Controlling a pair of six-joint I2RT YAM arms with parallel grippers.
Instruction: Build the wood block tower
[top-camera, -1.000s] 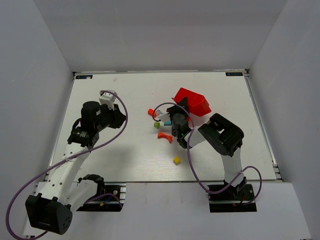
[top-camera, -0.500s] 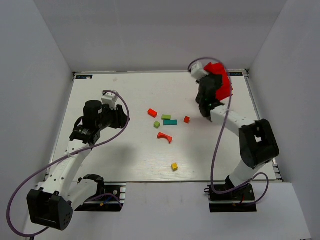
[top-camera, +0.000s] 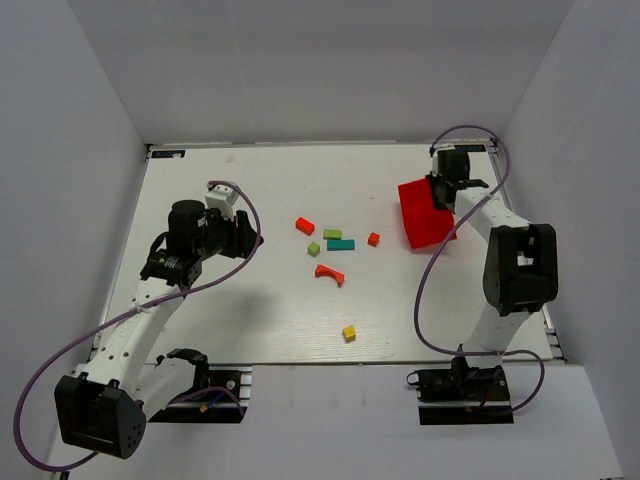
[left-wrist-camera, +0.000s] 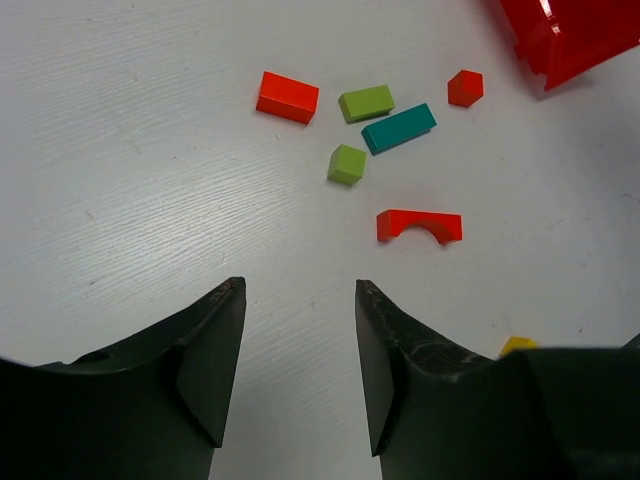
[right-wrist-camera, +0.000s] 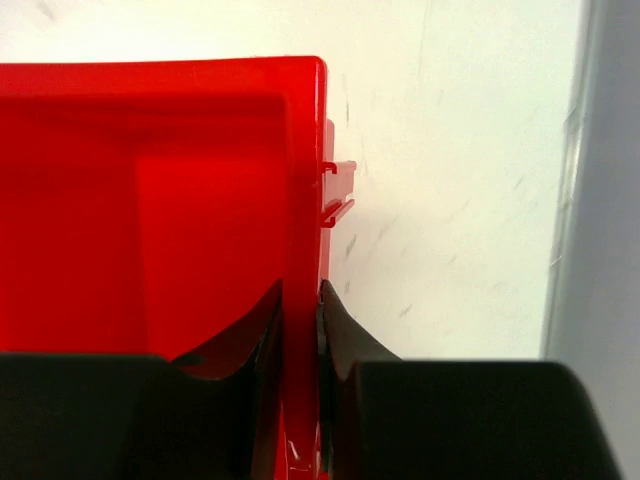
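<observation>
red bin (top-camera: 425, 218) moved right | wrist view: right jaws clamp its wall | left jaws parted, empty

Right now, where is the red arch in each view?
Top: arch, centre, just below the teal bar.
Left wrist: arch, right of centre, below the teal bar.
Right wrist: not in it.
Shared landmark: red bin, in all three views.

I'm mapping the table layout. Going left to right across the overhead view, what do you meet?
Left end effector → red bar → teal bar → red cube → red bin.
</observation>
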